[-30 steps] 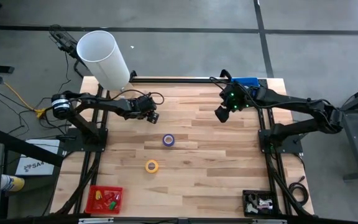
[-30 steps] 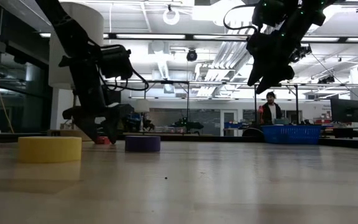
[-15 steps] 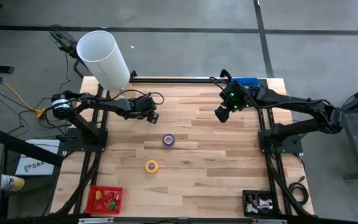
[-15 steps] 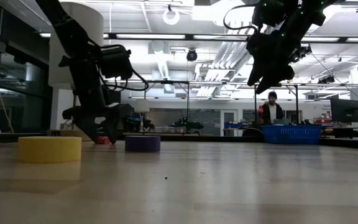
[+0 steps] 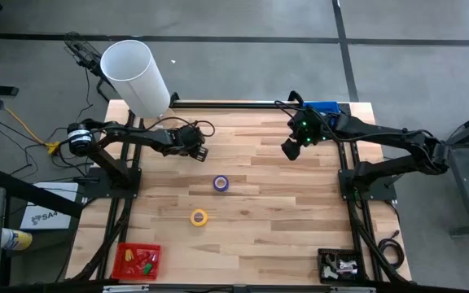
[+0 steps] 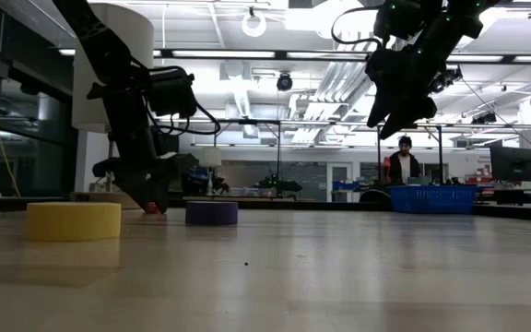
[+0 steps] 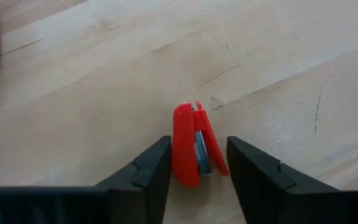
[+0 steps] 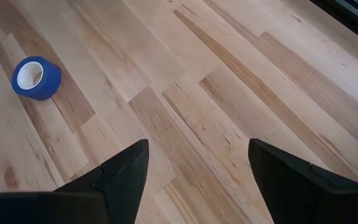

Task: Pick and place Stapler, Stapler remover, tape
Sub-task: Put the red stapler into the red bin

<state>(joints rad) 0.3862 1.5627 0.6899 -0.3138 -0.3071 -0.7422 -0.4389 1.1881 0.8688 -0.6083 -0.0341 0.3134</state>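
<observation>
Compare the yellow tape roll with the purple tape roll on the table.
The yellow tape roll is yellow; the purple tape roll is purple. In the high view the yellow roll lies lower and further left, closer to the red bin, while the purple roll lies closer to the table's middle. In the low view the yellow roll looks larger. Both lie flat, open centres up, untouched by either arm.

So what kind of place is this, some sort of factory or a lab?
It looks like a robotics lab or workshop, not a factory. Two robot arms are mounted at a wooden table, and the room behind it is a big open hall with exposed ceiling ducts, more benches and a person standing there.
</observation>
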